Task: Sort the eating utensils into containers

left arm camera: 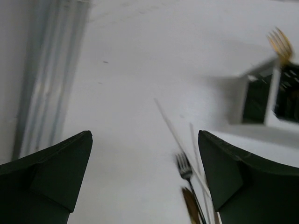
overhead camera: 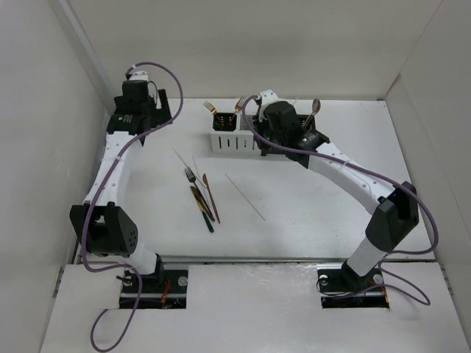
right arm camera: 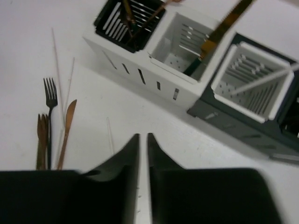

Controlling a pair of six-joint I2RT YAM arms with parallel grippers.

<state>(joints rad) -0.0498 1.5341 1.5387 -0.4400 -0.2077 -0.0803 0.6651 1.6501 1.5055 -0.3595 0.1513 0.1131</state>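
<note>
The containers (overhead camera: 229,141) stand in a row at the back middle and also show in the right wrist view (right arm camera: 159,74). Copper forks (overhead camera: 211,108) stand in the leftmost black box. A gold, dark-handled piece (right arm camera: 219,32) leans in the white box and a white stick (right arm camera: 264,80) in the box after it. On the table lie a black fork (overhead camera: 190,175), a copper knife (overhead camera: 210,193), dark-handled pieces (overhead camera: 202,209) and white sticks (overhead camera: 245,197). My right gripper (right arm camera: 143,136) is shut, empty, just in front of the containers. My left gripper (left arm camera: 145,140) is open, empty, at the back left.
White walls close in the table on the left, back and right. The left gripper (overhead camera: 163,110) is near the left wall, left of the containers. The right arm (overhead camera: 346,176) crosses the right half of the table. The fork (left arm camera: 184,167) lies ahead of the left jaws.
</note>
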